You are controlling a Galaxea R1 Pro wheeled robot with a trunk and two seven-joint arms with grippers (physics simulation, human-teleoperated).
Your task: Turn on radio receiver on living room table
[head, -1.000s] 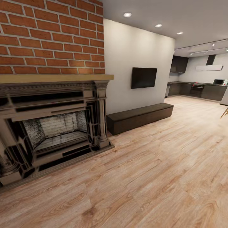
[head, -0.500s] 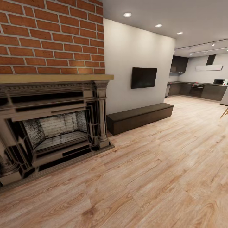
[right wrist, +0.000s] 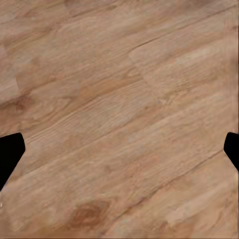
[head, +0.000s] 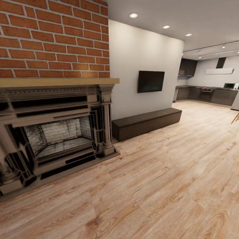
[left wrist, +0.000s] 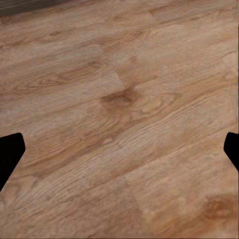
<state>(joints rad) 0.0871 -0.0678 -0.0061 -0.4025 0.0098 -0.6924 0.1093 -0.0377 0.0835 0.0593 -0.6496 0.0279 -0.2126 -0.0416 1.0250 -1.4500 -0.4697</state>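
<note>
Still no change vs earlier: fireplace (head: 56, 132), bench (head: 146, 122), floor (head: 166, 186).

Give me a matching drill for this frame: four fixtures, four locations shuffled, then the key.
Things:
1. dark carved fireplace surround
2. flat black wall-mounted TV
3. long dark brown low bench
4. dark-cabinet kitchen

Places:
A. far back right of the head view
B. on the floor below the TV, along the white wall
C. under the red brick wall, at the left
D. hung on the white wall

Pairs: 1-C, 2-D, 3-B, 4-A
</note>
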